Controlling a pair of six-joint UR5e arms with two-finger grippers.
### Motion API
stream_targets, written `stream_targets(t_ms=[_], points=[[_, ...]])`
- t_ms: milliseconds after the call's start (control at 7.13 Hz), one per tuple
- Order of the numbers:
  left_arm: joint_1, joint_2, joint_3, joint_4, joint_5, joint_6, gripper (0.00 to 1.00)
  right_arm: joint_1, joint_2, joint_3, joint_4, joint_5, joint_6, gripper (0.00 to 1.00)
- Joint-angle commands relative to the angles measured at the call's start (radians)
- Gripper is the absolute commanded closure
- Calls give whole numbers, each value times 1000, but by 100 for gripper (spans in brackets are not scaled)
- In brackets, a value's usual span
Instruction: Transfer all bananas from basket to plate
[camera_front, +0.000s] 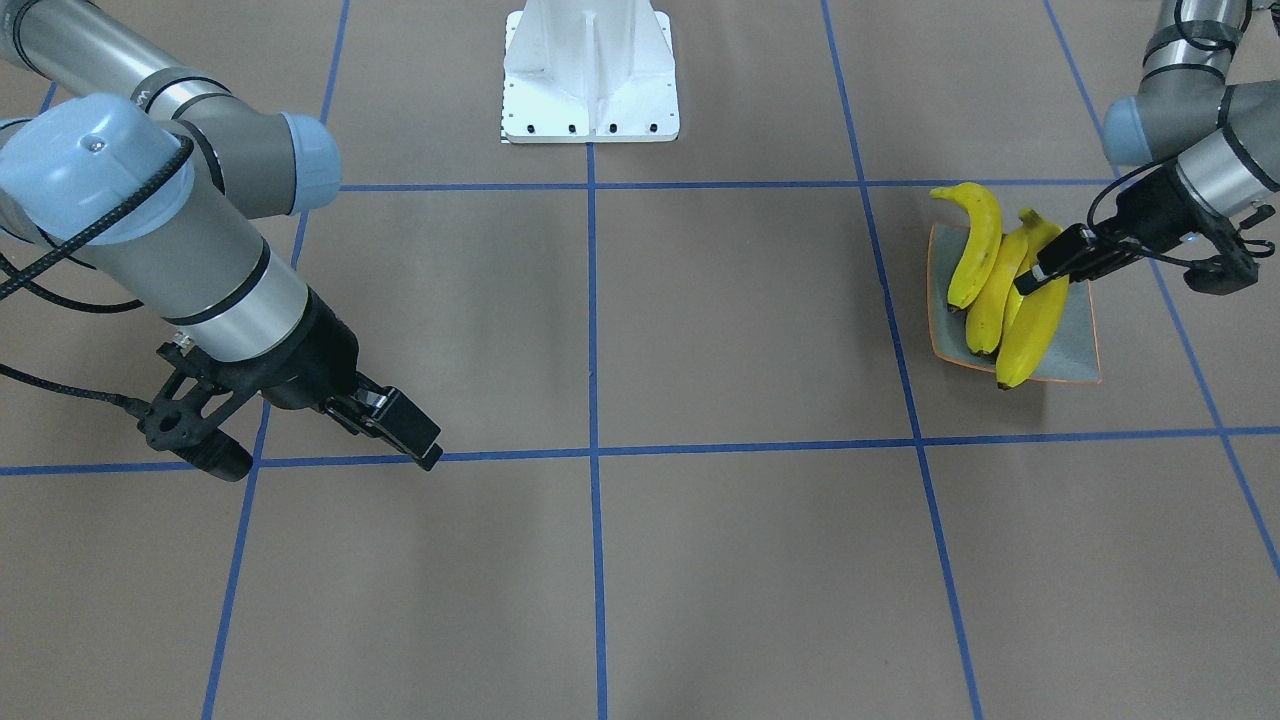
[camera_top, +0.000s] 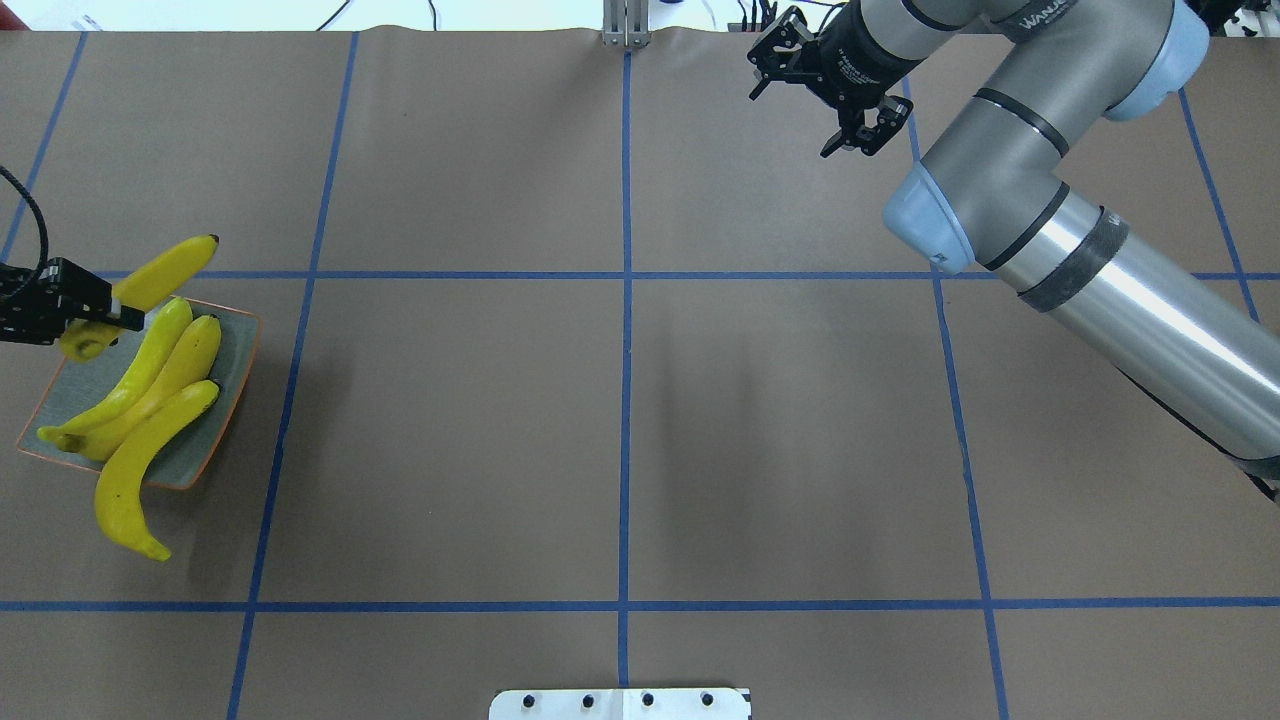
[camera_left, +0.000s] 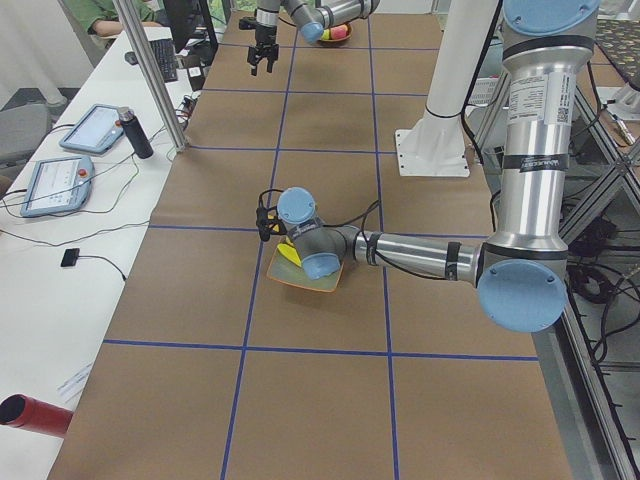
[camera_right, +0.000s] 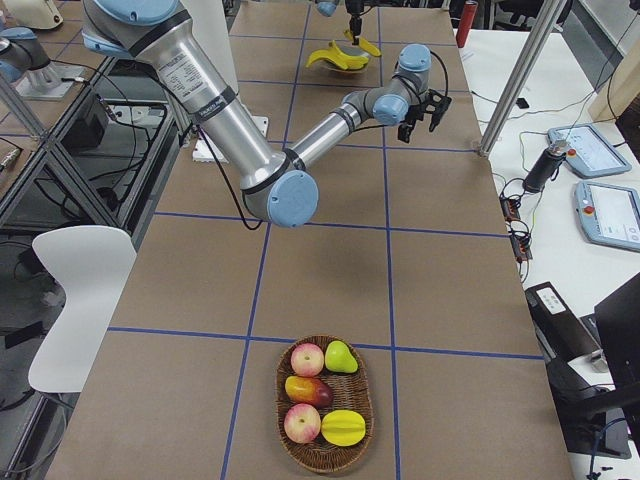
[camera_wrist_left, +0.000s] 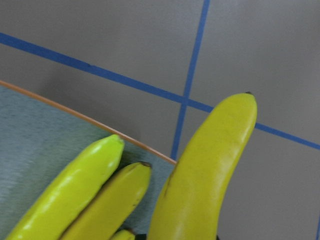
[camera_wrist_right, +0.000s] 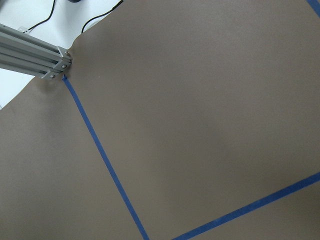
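1. Grip: my left gripper (camera_top: 115, 312) is clamped on the fourth banana (camera_top: 170, 268) near one end. I hold it tilted above the plate (camera_top: 205, 435), and its tip juts past the plate's rim.
2. Three other bananas (camera_top: 150, 370) lie on the plate. Two are side by side, and one overhangs the rim.
3. Plan: swing the tip in over the plate, line it up with the pair, lower until it touches, then let go. Dropped from height, I expect it would roll off.
4. Skins are glossy, smooth and curved, with brownish tips. The plate is square and shallow, speckled grey-blue and matte, with a thin orange rim, so it has little wall to catch anything.
5. My right gripper (camera_front: 415, 440) hangs well apart from the plate. It is open.
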Motion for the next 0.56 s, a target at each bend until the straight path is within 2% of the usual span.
stream_targets(t_ms=[0, 140, 421], points=[[-17, 3, 90, -46, -22, 83, 100, 0, -2, 0, 0, -1, 0, 0], [-15, 0, 121, -93, -25, 83, 100, 0, -1, 0, 0, -1, 0, 0], [-17, 4, 150, -97, -52, 138, 100, 0, -1, 0, 2, -1, 0, 0]])
